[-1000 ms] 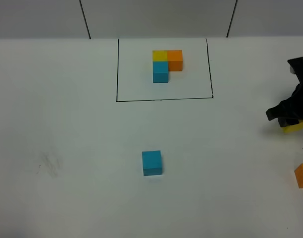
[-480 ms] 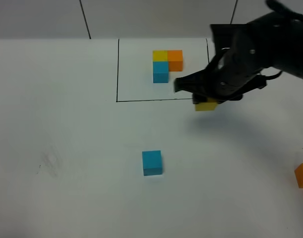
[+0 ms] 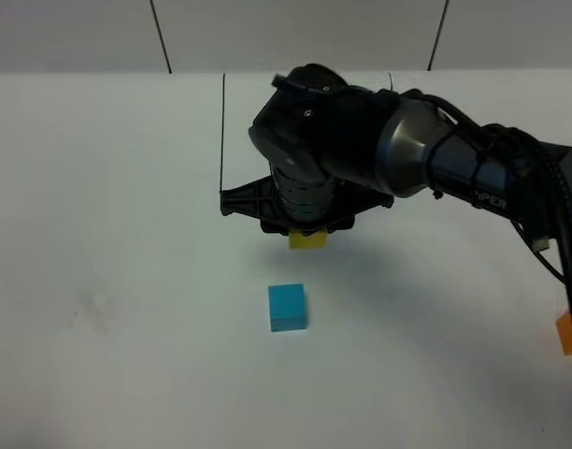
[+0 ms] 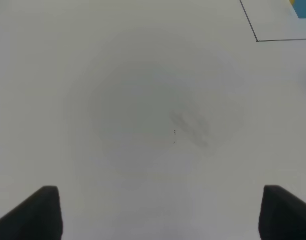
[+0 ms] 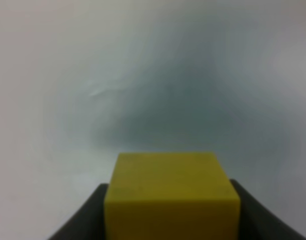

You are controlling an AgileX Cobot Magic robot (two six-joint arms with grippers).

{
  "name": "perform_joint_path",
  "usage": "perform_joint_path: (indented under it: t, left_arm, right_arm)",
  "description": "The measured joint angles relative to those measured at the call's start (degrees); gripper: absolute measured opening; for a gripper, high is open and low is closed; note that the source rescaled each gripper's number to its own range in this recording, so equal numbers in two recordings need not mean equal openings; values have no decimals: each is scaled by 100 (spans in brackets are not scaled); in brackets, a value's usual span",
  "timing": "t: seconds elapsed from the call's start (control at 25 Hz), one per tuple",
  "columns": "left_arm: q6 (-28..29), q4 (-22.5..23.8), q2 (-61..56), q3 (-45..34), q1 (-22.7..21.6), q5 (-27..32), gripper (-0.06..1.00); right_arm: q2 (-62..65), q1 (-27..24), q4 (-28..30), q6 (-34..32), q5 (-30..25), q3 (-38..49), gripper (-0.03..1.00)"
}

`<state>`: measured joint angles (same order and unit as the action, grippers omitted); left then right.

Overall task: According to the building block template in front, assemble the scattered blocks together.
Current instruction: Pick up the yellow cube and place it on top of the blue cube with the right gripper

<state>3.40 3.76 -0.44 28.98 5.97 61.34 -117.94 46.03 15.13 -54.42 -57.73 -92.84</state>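
Note:
My right gripper (image 3: 307, 234) reaches across the middle of the table, shut on the yellow block (image 3: 307, 240), which hangs just above the surface. In the right wrist view the yellow block (image 5: 172, 197) fills the space between the dark fingers. The sky blue block (image 3: 287, 308) sits on the table a little nearer than the held one. At the right edge lies the orange block (image 3: 570, 334). The arm hides the template's cubes; only its black outline (image 3: 222, 131) shows. My left gripper (image 4: 163, 215) is open over bare table, and the template's corner (image 4: 256, 35) shows in its view.
The right arm's dark body and cables (image 3: 482, 173) stretch from the right edge over the template area. A faint smudge (image 3: 94, 309) marks the white table at the left. Black wall seams (image 3: 161, 37) run behind the table.
The right arm has swept from the far right edge leftward across the table, carrying the yellow block to a spot just behind the blue block. It now covers the template's cubes.

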Motion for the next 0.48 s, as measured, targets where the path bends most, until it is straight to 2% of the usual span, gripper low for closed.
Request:
perform_joint_path:
  t: [0.24,0.48]
  left_arm:
    - [0,0,0,0,0,0,68]
    - [0,0,0,0,0,0,68]
  right_arm:
    - [-167,120,-197,37,48,-11,21]
    - [-257,272,-282,182,424,-17,21]
